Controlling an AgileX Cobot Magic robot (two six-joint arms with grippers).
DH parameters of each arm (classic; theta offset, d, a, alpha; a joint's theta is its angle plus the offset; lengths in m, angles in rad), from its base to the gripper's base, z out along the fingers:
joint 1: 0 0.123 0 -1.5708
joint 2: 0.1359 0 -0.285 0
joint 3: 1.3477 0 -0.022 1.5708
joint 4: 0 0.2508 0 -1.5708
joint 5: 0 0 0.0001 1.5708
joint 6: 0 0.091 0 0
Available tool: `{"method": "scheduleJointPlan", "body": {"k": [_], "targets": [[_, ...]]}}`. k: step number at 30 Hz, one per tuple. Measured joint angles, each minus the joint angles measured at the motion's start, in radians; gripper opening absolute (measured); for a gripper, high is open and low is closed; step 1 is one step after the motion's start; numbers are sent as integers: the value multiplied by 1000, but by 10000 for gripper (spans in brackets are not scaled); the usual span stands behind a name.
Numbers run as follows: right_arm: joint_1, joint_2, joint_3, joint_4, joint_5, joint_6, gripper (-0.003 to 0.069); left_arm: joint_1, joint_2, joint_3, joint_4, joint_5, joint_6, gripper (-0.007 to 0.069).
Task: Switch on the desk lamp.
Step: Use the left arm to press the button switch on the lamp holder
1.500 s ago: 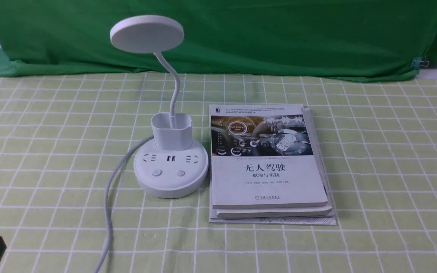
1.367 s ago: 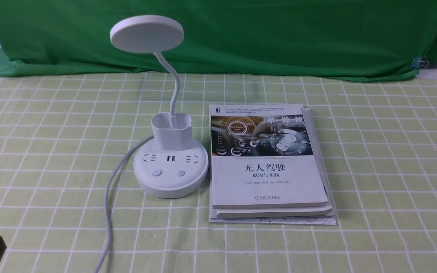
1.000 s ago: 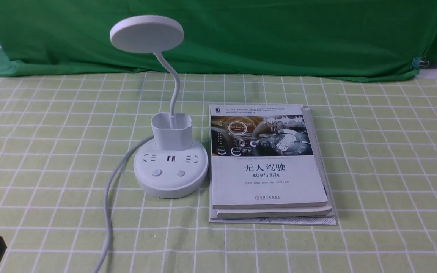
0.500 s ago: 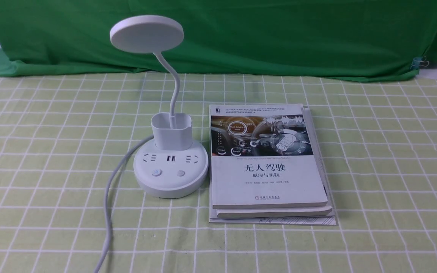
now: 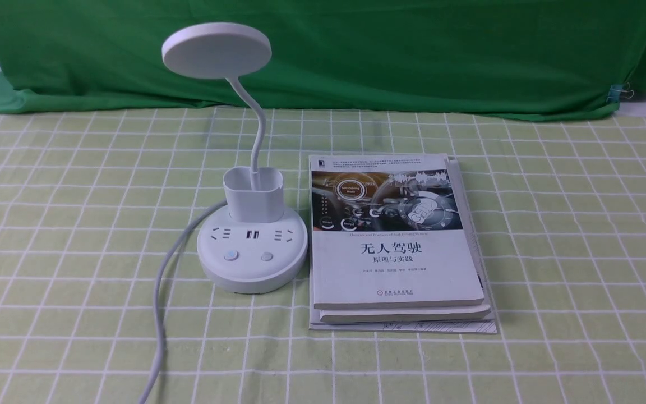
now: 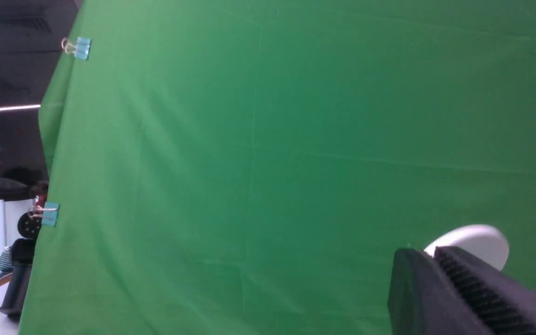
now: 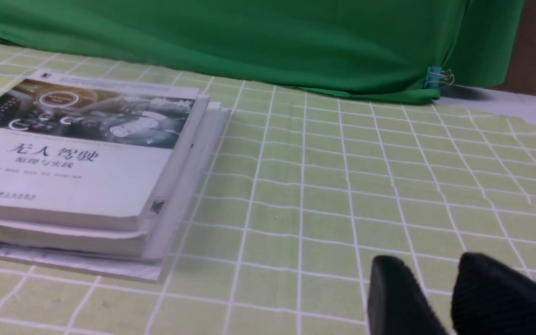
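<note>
Nearest the cameras, the right gripper (image 7: pixel 428 261) is seen low over the table (image 7: pixel 342 186), its jaws parted by a narrow gap with nothing held. The left gripper (image 6: pixel 428 253) is seen raised high, well short of the lamp's disc head, its jaws pressed together on nothing. Farther out, left of the table's middle, the desk lamp (image 5: pixel 252 255) is stood upright, its white cord (image 5: pixel 159 303) trailed toward the near edge and its two buttons (image 5: pixel 231 256) faced forward. Just beside its base, on the right, a stack of books (image 5: pixel 396 269) is laid flat. Behind, a green cloth (image 5: pixel 413 50) is hung
</note>
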Motion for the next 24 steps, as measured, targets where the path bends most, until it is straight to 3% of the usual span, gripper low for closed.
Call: {"method": "scheduleJointPlan", "body": {"k": [6, 10, 13, 18, 24], "targets": [[0, 0, 0, 0, 0, 0, 245, 0, 158, -268, 0, 269, -4, 19], [0, 0, 0, 0, 0, 0, 245, 0, 274, -351, 1, 561, -11, 19], [0, 0, 0, 0, 0, 0, 245, 0, 348, -351, 41, 695, -7, 19], [0, 0, 0, 0, 0, 0, 245, 0, 446, -350, 47, 699, -4, 19], [0, 0, 0, 0, 0, 0, 245, 0, 567, -322, -82, 667, -3, 19]]}}
